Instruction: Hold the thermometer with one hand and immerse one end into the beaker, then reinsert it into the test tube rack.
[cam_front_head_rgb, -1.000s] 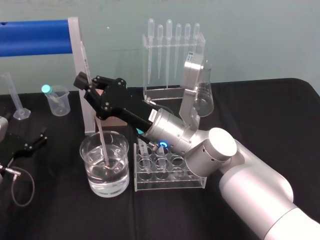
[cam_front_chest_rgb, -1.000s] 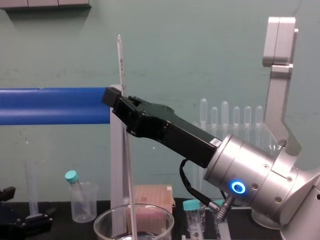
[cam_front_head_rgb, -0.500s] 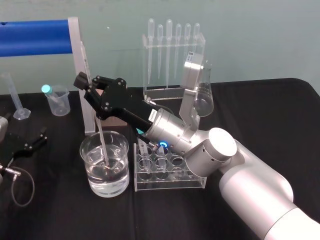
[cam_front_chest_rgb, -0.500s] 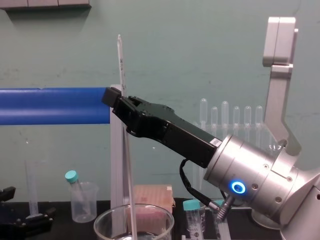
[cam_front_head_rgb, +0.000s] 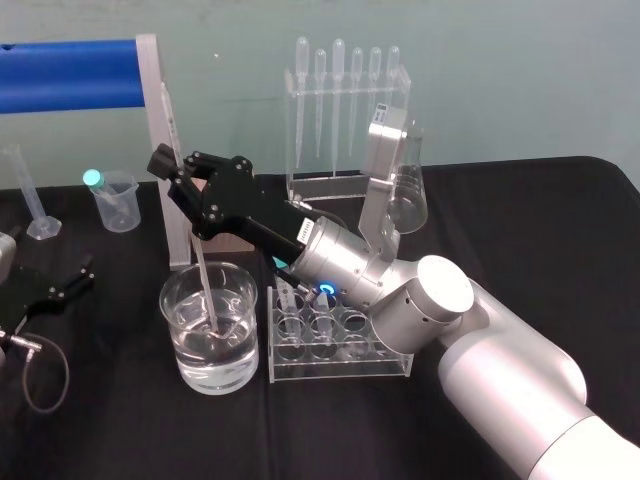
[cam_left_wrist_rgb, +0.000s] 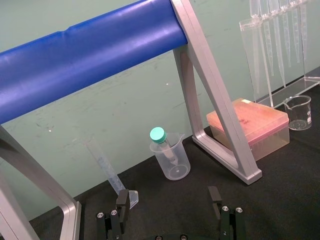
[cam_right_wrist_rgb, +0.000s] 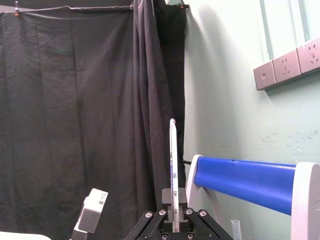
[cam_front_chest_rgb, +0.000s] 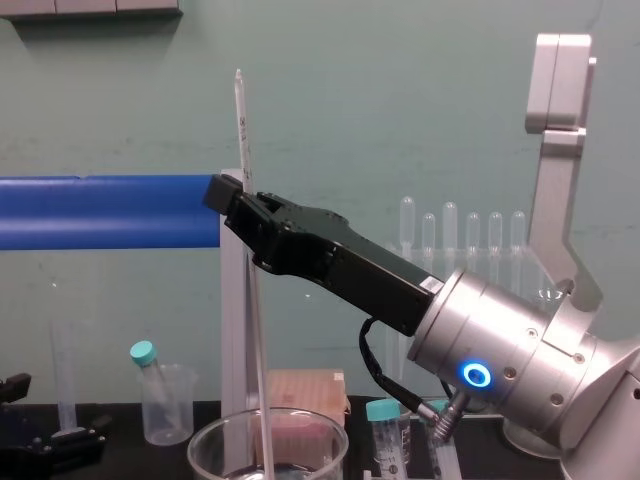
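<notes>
Thermometer (cam_front_chest_rgb: 241, 130) in beaker (cam_front_head_rgb: 190, 355); right gripper (cam_front_chest_rgb: 236, 196) holding.
We find its fingers clamped on the near-upright rod, lower end inside the beaker, just beside the test tube rack (cam_front_head_rgb: 340, 362); left gripper (cam_left_wrist_rgb: 169, 212) parked at far left, fingers spread, empty.

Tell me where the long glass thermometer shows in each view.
Head: long whitish glass thermometer slants from the black right claw into the wide clear glass beaker.
Chest: upright, left of centre, through the claw.
Right wrist: rising from the claw.
Shared landmark, left wrist too: thick blue tube.
</notes>
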